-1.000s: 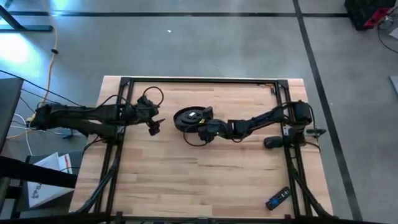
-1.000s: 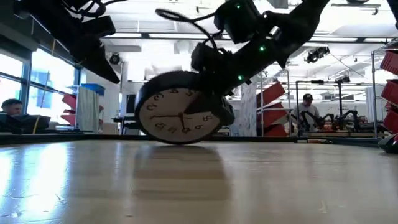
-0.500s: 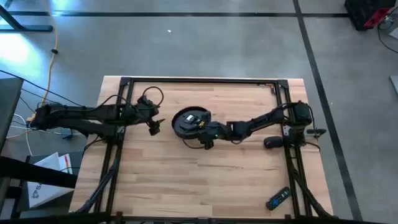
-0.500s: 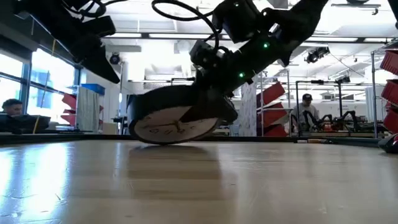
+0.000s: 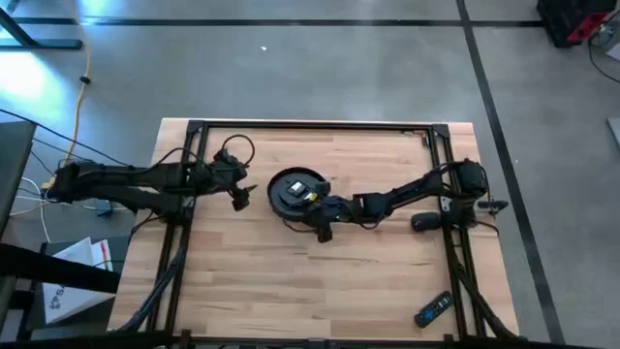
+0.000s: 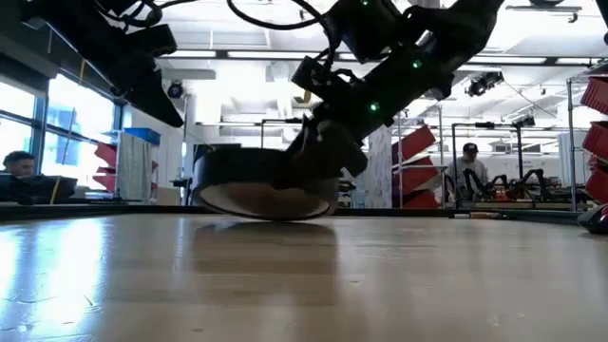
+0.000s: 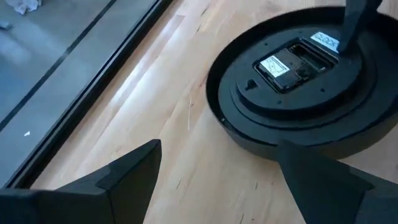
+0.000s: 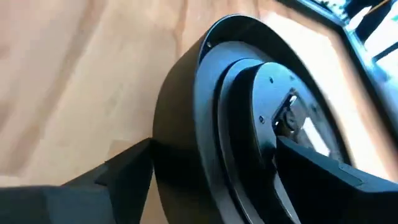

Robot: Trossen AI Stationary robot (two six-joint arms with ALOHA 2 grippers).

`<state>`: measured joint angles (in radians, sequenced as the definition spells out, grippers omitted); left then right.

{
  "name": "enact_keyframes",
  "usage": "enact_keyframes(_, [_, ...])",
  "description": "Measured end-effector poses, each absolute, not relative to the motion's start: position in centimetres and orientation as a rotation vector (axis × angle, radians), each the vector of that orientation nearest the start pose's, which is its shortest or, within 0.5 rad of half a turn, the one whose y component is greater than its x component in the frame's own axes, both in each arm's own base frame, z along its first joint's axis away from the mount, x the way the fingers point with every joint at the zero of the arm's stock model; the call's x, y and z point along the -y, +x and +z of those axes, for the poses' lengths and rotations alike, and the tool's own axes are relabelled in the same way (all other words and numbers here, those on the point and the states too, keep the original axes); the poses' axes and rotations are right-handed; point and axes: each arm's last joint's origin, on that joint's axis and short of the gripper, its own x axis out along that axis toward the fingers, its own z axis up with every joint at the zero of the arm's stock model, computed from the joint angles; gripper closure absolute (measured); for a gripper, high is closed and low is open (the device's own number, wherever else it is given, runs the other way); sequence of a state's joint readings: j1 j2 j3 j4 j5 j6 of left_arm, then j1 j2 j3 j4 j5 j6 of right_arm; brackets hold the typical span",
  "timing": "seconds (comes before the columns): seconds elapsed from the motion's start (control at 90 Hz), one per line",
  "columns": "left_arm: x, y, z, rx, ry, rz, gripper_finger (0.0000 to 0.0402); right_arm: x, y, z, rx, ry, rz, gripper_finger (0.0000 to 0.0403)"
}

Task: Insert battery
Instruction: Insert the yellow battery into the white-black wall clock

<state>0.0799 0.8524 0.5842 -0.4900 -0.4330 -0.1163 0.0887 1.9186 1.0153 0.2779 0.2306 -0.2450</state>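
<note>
Two grippers at frame centre — right gripper (image 5: 312,206) clamps clock (image 5: 294,189) rim; lower gently, left gripper (image 5: 242,197) spread.

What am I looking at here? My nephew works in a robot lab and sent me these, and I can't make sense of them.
Two dark robot arms work at a wooden table. One picture looks straight down from above, one looks level across the tabletop, and two come from cameras on the arms' wrists. The right gripper grips the rim of a round black clock, which lies face down or nearly so, with its back and battery slot up. The left gripper waits open beside the clock, holding nothing. A remote control and a small dark object also lie on the table. People sit in the room behind.
</note>
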Motion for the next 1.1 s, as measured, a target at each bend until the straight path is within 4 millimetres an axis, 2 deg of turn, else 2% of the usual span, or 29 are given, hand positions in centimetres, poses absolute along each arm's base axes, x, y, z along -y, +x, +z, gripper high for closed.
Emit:
enact_keyframes(0.144, [-2.5,16.5,23.0,-0.722,0.012,0.533,0.0097,-2.9,38.5,13.9,-0.64,-0.184,-0.064,0.0112])
enact_keyframes(0.411, [-2.4,16.4,22.9,-0.738,-0.032,0.514,0.0097,-2.6,38.2,14.0,-0.662,-0.072,-0.108,0.0112])
enact_keyframes(0.578, [-2.3,16.0,22.4,-0.794,-0.056,0.525,0.0097,-0.5,37.4,16.9,-0.64,0.027,-0.109,0.0112])
enact_keyframes(0.744, [-2.1,15.6,22.1,-0.835,-0.071,0.529,0.0097,2.2,34.7,18.2,-0.837,-0.011,-0.15,0.0112])
enact_keyframes(0.911, [-1.6,15.7,22.1,-0.832,-0.084,0.511,0.0097,3.9,32.8,17.5,-1.031,-0.052,-0.154,0.0122])
enact_keyframes(1.1, [-1.3,16.1,21.6,-0.854,-0.075,0.503,0.0097,6.0,31.8,15.0,-1.076,-0.106,-0.168,0.0135])
